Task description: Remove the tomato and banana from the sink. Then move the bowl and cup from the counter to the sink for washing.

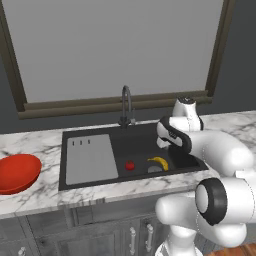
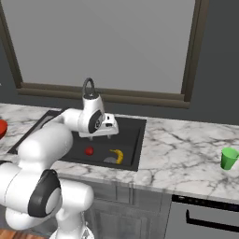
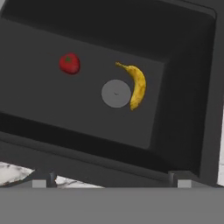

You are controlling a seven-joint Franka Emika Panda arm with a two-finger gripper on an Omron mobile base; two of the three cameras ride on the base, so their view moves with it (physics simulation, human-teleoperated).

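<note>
The black sink is set into the white marble counter. On its floor lie a small red tomato and, to its right, a yellow banana curled beside the drain. My gripper hangs open above the basin, over both fruits, touching neither and holding nothing. A wide red bowl rests on the counter left of the sink. A green cup stands far to the right.
A dark curved faucet rises behind the basin. A grey ribbed drainboard covers the sink's left part. A framed window backs the counter, and grey cabinet fronts run below it.
</note>
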